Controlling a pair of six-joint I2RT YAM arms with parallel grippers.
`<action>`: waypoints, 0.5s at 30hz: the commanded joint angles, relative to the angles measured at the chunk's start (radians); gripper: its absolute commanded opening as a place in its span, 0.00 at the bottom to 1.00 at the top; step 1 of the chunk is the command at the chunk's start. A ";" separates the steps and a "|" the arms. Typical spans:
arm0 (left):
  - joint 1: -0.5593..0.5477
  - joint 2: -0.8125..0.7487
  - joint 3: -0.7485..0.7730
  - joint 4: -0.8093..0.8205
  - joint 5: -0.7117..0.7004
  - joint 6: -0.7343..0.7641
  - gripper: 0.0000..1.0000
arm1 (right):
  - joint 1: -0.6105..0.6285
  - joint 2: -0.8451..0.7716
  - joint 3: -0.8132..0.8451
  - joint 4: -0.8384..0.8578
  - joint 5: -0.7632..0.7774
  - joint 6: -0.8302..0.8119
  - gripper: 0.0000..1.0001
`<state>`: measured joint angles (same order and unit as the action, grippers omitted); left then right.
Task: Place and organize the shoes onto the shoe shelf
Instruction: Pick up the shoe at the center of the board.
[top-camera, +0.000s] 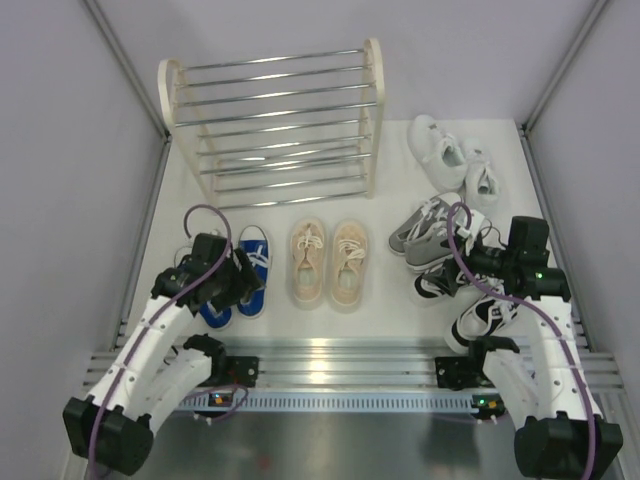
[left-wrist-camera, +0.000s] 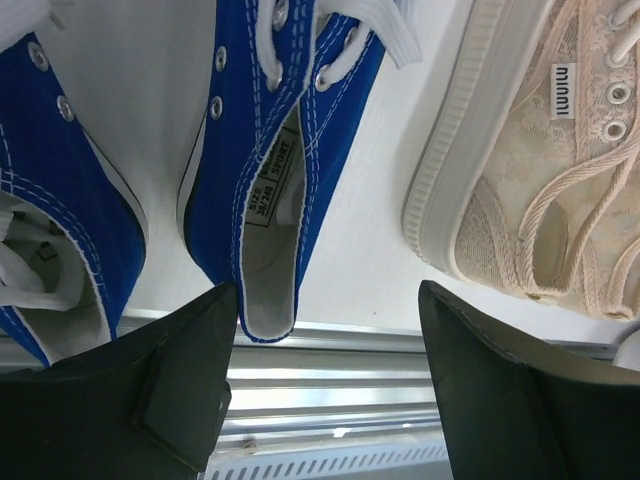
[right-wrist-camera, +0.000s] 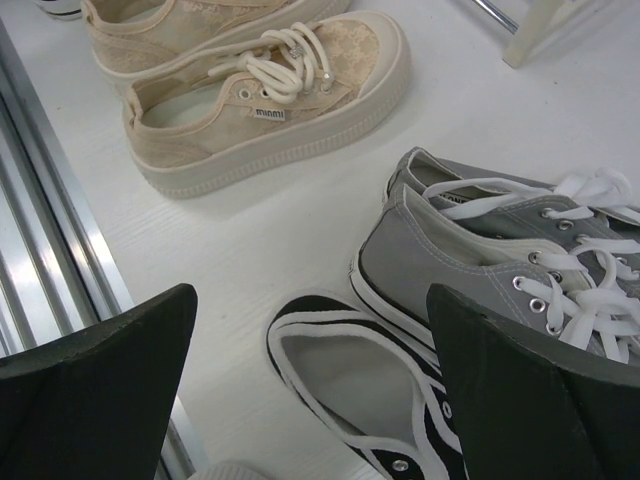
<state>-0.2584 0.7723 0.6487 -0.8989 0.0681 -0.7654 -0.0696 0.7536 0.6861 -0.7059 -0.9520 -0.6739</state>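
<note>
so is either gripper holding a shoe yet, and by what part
Nothing is held. The left gripper brackets the heel of a blue shoe, jaws apart; the right gripper hangs open.

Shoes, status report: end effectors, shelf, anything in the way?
Left end effector open, straddling blue shoe heel. Right end effector open above black-and-white shoe. Shoe shelf bare. Nothing blocking shelf front.
</note>
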 joint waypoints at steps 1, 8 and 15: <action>-0.156 0.034 0.078 -0.005 -0.161 -0.078 0.76 | 0.011 0.000 0.036 -0.004 -0.042 -0.035 0.99; -0.392 0.033 0.057 -0.100 -0.468 -0.311 0.77 | 0.008 -0.010 0.038 -0.020 -0.037 -0.046 0.99; -0.426 0.059 0.009 -0.109 -0.485 -0.371 0.84 | 0.010 -0.008 0.041 -0.030 -0.042 -0.056 0.99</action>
<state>-0.6632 0.8261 0.6621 -0.9722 -0.3477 -1.0718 -0.0696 0.7536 0.6872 -0.7280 -0.9520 -0.6937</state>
